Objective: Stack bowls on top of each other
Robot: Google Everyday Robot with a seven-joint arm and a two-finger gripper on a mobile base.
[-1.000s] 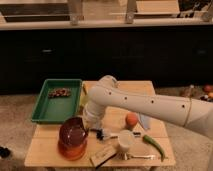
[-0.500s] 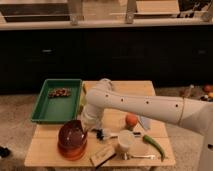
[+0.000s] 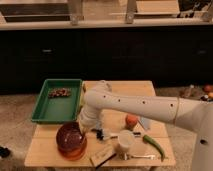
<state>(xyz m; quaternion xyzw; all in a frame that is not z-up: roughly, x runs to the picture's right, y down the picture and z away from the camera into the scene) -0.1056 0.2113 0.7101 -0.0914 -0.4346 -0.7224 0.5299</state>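
The dark maroon-brown bowl (image 3: 70, 137) sits nested in the orange bowl (image 3: 73, 153), whose rim shows just beneath it, at the front left of the wooden table (image 3: 45, 152). My gripper (image 3: 83, 128) hangs at the end of the white arm (image 3: 135, 106), right at the maroon bowl's right rim. The arm reaches in from the right and hides the gripper's grasp on the rim.
A green tray (image 3: 50, 111) with brown bits stands at the back left. A white cup (image 3: 126, 142), an orange fruit (image 3: 131, 120), a green pepper (image 3: 155, 146), a tan packet (image 3: 102, 156), a fork (image 3: 139, 157) and a small dark item (image 3: 100, 134) lie right of the bowls.
The maroon bowl, tilted above the orange bowl a second ago, has come down but is still tilted. The gripper has lowered with it.
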